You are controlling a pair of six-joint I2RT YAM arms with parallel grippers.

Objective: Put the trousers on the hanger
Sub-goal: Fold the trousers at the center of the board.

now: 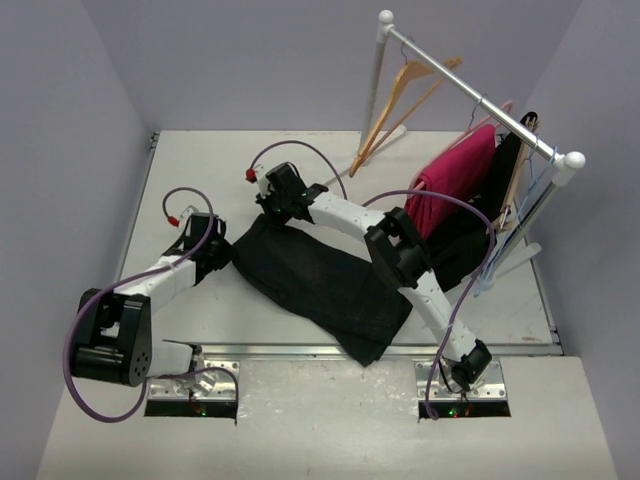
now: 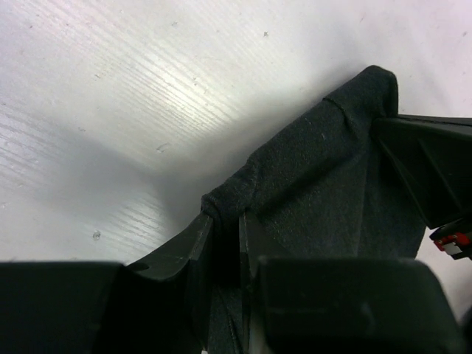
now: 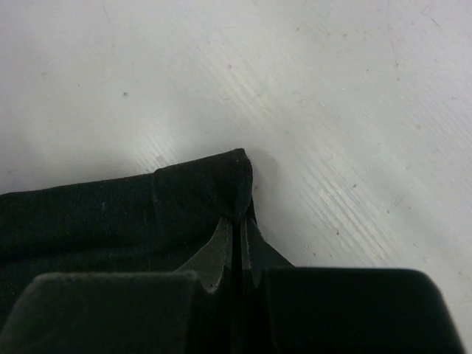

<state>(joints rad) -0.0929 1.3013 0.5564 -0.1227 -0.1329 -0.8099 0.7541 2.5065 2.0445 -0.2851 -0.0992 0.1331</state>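
The black trousers (image 1: 320, 285) lie flat on the white table, running from the middle left to the front edge. My left gripper (image 1: 228, 254) is shut on their left upper corner (image 2: 295, 169). My right gripper (image 1: 272, 212) is shut on the other upper corner (image 3: 199, 188). In the left wrist view the right gripper's fingers (image 2: 431, 173) show at the far corner. The tan wooden hanger (image 1: 400, 105) hangs by its silver hook from the rail at the back, empty, well behind and to the right of both grippers.
A garment rail (image 1: 480, 95) stands at the back right on a white post (image 1: 376, 85). On it hang a magenta-pink garment (image 1: 455, 180), another black garment (image 1: 505, 185) and thin pink and blue hangers. The right arm (image 1: 400, 255) crosses above the trousers.
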